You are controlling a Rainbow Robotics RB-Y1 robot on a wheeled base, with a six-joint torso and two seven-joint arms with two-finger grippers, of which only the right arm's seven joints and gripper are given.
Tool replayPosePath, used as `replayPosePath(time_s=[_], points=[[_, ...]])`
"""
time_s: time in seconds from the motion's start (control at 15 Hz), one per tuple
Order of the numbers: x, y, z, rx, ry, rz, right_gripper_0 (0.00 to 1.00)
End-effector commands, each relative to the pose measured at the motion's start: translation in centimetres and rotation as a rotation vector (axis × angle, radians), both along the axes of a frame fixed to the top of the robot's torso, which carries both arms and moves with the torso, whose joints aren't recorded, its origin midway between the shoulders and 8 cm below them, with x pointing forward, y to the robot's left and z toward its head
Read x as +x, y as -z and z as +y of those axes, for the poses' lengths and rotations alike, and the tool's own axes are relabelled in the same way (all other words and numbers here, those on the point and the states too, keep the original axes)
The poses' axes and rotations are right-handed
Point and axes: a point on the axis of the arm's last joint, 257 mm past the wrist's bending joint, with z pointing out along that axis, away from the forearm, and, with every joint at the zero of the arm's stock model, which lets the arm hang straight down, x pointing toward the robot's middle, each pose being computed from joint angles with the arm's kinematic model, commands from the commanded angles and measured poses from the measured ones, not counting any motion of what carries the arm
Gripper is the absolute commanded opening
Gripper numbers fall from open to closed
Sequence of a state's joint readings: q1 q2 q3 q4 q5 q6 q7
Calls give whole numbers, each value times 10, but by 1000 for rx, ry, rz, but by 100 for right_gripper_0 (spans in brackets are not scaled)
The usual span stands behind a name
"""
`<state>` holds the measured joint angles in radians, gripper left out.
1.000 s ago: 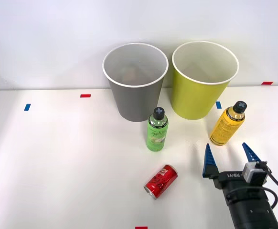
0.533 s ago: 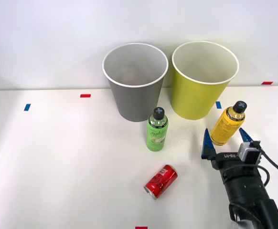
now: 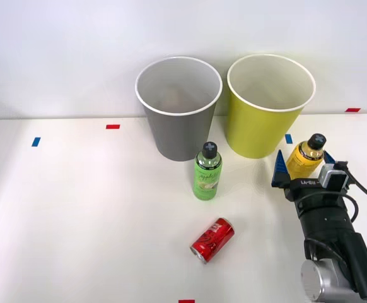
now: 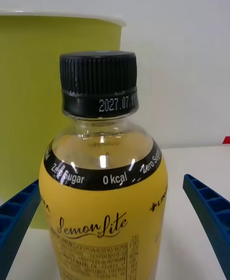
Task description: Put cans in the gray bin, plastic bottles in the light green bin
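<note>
The yellow-orange plastic bottle [image 3: 305, 158] stands upright with its black cap on, just right of the light green bin [image 3: 268, 120]. My right gripper [image 3: 304, 172] is open, one blue finger on each side of this bottle. In the right wrist view the bottle [image 4: 103, 203] stands close between the fingers [image 4: 208, 213], with a small gap on both sides and the light green bin [image 4: 28, 93] behind it. The green plastic bottle [image 3: 207, 172] stands in front of the gray bin [image 3: 179, 120]. The red can [image 3: 212, 240] lies on its side nearer to me.
The white table [image 3: 76, 208] carries small blue tape marks [image 3: 36, 141] and red tape marks [image 3: 112, 126]. A white wall rises right behind the two bins. The table's right edge runs close to my arm.
My right gripper has moved forward across the table to the yellow-orange bottle and now straddles it, still open. Bottles, can and bins have not moved.
</note>
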<state>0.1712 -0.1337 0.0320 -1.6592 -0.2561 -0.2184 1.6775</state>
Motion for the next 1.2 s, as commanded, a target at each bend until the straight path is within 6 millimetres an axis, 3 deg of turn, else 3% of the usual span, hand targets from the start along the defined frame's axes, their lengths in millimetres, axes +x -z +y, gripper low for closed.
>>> replayPosePath(time_s=[0.07, 0.8, 0.87, 0.93, 1.0, 1.2], points=[[1, 0, 0, 9, 0, 2, 100], [11, -2, 1, 15, 1, 21, 100], [11, -3, 1, 12, 1, 19, 41], [11, -3, 1, 11, 1, 19, 9], [11, -3, 1, 8, 1, 20, 0], [11, -2, 2, 5, 3, 21, 0]])
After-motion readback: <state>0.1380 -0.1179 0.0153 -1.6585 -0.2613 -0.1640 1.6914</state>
